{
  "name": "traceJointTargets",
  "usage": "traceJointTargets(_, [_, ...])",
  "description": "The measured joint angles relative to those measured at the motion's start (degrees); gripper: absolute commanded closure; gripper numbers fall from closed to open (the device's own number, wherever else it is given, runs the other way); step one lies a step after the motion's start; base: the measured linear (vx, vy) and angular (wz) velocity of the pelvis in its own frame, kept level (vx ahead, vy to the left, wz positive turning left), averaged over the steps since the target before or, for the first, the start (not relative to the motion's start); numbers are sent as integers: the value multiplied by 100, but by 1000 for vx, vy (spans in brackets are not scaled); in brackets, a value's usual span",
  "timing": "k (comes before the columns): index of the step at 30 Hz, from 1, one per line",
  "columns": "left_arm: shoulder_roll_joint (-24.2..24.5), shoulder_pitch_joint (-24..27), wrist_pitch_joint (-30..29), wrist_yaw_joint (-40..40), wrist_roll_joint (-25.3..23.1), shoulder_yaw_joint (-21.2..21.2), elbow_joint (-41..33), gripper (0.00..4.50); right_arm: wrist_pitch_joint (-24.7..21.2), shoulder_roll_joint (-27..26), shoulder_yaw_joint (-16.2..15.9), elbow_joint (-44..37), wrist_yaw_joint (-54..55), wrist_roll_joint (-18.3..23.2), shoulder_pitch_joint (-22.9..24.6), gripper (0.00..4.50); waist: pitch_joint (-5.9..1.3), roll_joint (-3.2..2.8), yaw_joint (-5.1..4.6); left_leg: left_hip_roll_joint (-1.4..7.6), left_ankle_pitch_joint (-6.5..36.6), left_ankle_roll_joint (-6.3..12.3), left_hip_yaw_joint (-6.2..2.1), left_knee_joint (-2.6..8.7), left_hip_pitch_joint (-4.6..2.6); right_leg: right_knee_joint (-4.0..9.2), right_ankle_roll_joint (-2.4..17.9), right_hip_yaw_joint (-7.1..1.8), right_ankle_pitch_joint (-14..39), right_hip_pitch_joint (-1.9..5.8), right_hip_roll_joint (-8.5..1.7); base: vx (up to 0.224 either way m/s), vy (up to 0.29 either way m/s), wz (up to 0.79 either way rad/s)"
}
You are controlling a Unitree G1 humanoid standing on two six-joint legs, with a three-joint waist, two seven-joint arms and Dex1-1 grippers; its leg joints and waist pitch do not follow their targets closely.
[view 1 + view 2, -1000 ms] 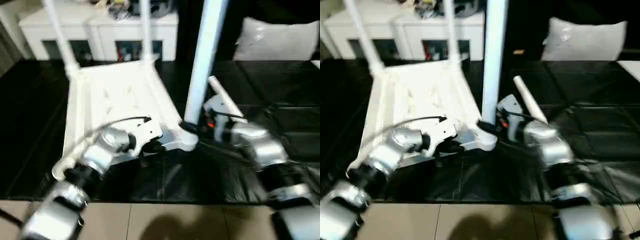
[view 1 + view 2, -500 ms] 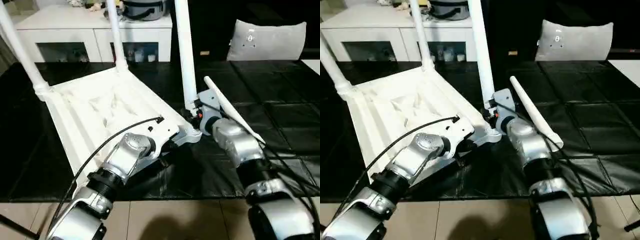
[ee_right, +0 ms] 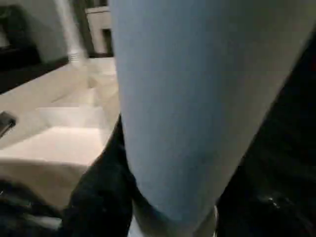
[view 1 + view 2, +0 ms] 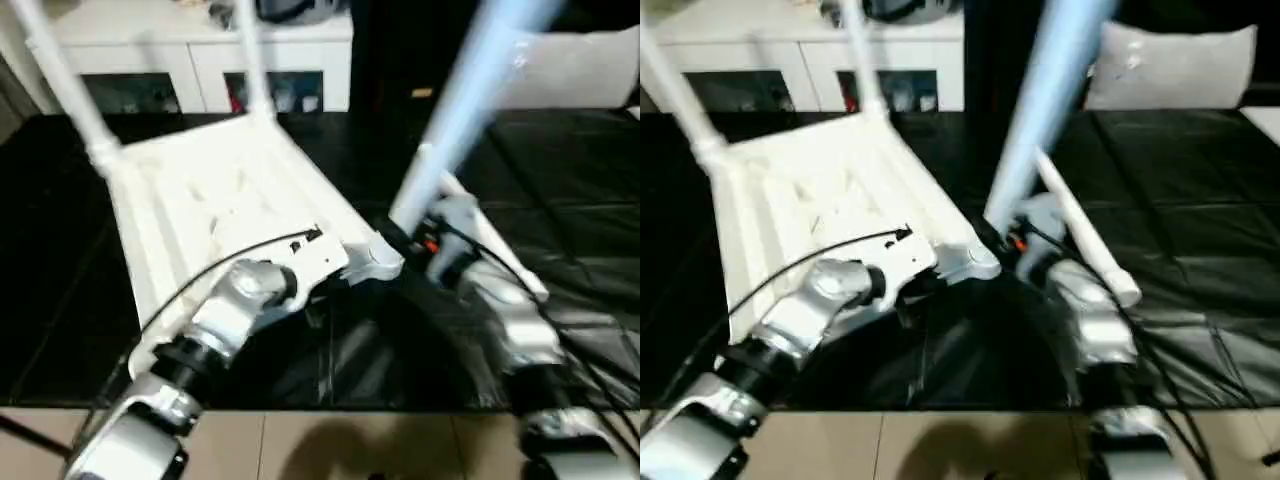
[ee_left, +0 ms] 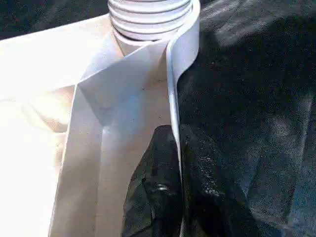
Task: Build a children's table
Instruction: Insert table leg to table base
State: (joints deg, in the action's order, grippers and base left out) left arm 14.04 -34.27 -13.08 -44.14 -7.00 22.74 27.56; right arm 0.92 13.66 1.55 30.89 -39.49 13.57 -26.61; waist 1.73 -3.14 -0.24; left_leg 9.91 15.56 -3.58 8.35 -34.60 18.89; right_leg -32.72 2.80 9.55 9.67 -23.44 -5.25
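The children's table top (image 4: 210, 190) lies upside down on the black mat, ribs up. Two white legs (image 4: 70, 90) (image 4: 255, 70) stand in its far corner sockets. My left gripper (image 5: 180, 163) is shut on the top's rim, just short of the near right corner socket (image 5: 148, 19). A third leg (image 4: 470, 100) is held just off that socket (image 4: 375, 262) and leans to the right. My right gripper (image 4: 405, 240) is shut on the base of that leg, with one black finger (image 3: 98, 197) beside it. A loose leg (image 4: 1085, 235) lies on the mat past my right arm.
A white cabinet (image 4: 200, 50) stands behind the mat. At the back right lies a grey cushion (image 4: 1180, 65). The black mat (image 4: 560, 170) stretches to the right, and tiled floor (image 4: 300, 445) runs along its near edge. A black cable (image 4: 200, 280) loops over my left forearm.
The held leg's top has swung right, from near upright to a clear lean. The left gripper keeps its hold on the rim. The camera has also shifted.
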Motion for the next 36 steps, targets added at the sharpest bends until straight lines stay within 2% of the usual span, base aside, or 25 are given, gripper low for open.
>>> traceJointTargets(3, [115, 10, 228, -147, 12, 49, -5, 450, 106, 111, 1, 88, -345, 52, -12, 263, 0, 1, 55, 6, 0, 3, -1, -8, 17, -52, 20, 1, 35, -39, 0, 0, 0, 0])
traceJointTargets(7, [306, 46, 435, -393, 51, 79, 1, 450, -3, 204, -45, 273, -762, 190, -150, 263, 0, 1, 84, 13, -5, 9, -2, -11, 13, -71, 31, 4, 41, -45, 5, 0, 0, 0])
traceJointTargets(12, [417, 46, 587, -580, 50, 90, 55, 450, -67, 501, -453, 495, -1205, -57, -500, 263, 0, 23, 113, 15, -6, 8, -2, -26, 8, -77, 33, 3, 39, -35, 5, 0, 0, 0])
traceJointTargets(15, [514, -30, 805, -742, 51, 137, 216, 450, -82, 664, -722, 838, -1643, -273, -911, 263, -5, 31, 119, 15, -6, 8, -2, -32, 7, -82, 36, 2, 37, -34, 5, 0, 0, 0])
traceJointTargets(21, [583, -232, 1109, -1107, 54, 213, 554, 450, -139, 869, -1024, 1205, -2429, -441, -1300, 263, -20, 57, 254, 17, -6, 8, -3, -40, 7, -90, 36, 2, 37, -32, 4, 0, 0, 0])
traceJointTargets(24, [614, -361, 1266, -1237, 53, 260, 770, 450, -133, 906, -1092, 1214, -2595, -454, -1328, 263, -26, 72, 321, 17, -6, 8, -1, -47, 7, -100, 36, 1, 37, -33, 2, 0, 0, 0])
traceJointTargets(28, [620, -523, 1481, -1342, 52, 293, 1090, 450, -55, 906, -1102, 1272, -2707, -469, -1339, 263, -26, 77, 360, 17, -6, 7, -1, -63, 3, -123, 36, -2, 39, -33, 0, 0, 0, 0])
traceJointTargets(36, [626, -592, 1622, -1442, 35, 298, 1270, 450, -30, 879, -1084, 1109, -2657, -468, -1152, 263, -32, 82, 373, 19, -14, -9, -2, -67, -3, -133, 35, -2, 41, -29, 0, 0, 0, 0])
